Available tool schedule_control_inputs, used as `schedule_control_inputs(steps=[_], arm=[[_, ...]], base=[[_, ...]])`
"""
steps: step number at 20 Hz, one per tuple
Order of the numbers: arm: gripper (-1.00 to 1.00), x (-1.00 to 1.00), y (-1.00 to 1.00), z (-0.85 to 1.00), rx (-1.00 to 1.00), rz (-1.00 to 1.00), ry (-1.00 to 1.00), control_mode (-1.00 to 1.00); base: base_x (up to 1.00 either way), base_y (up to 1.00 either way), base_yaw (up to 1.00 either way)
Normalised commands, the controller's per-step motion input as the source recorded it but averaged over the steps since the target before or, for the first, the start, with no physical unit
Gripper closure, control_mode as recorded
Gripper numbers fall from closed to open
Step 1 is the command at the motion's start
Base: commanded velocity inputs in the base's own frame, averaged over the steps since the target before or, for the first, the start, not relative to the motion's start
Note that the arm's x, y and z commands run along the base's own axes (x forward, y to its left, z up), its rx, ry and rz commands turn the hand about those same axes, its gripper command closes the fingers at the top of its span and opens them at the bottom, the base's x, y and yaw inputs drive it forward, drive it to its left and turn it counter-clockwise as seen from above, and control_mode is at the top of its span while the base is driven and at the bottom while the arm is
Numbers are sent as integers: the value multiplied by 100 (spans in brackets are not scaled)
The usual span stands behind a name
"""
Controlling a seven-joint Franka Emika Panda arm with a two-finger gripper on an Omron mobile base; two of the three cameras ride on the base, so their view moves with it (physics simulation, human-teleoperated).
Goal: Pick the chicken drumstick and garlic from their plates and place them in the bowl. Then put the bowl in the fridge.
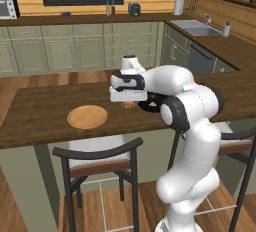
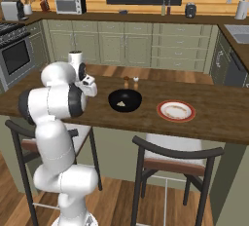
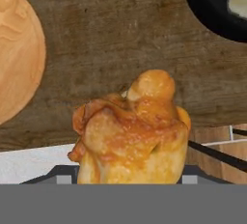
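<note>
My gripper [image 3: 126, 175] is shut on the golden-brown chicken drumstick [image 3: 132, 131] and holds it above the dark wood counter [image 3: 111, 30]. The drumstick [image 1: 129, 105] hangs between the bare tan wooden plate [image 1: 87, 116] on the left and the glossy black bowl [image 2: 125, 100] on the right. The wooden plate [image 3: 19, 54] and the bowl's rim [image 3: 212, 15] appear at the edges of the hand view. A whitish garlic [image 2: 124, 104] lies inside the bowl. The white plate with the dark red rim [image 2: 176, 110] sits bare to the right of the bowl. The fridge is out of view.
Two small brown shakers [image 2: 131, 80] stand behind the bowl. Stools with dark curved backs [image 1: 97, 151] [image 2: 177, 154] sit under the counter's near edge. Cabinets line the far wall, and a sink sits in the counter along the right wall.
</note>
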Motion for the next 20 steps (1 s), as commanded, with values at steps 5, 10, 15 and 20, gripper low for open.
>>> schedule_control_inputs(steps=[5, 10, 15, 20], arm=[[100, 0, -100, 14, 0, 0, 0, -100], [100, 12, -91, 0, 1, 0, 0, -100], [100, 54, -70, 0, 3, 1, 0, -100], [100, 84, -28, -15, 5, 4, 2, -100]], base=[[0, 0, 0], [0, 0, 0], [0, 0, 0], [0, 0, 0]])
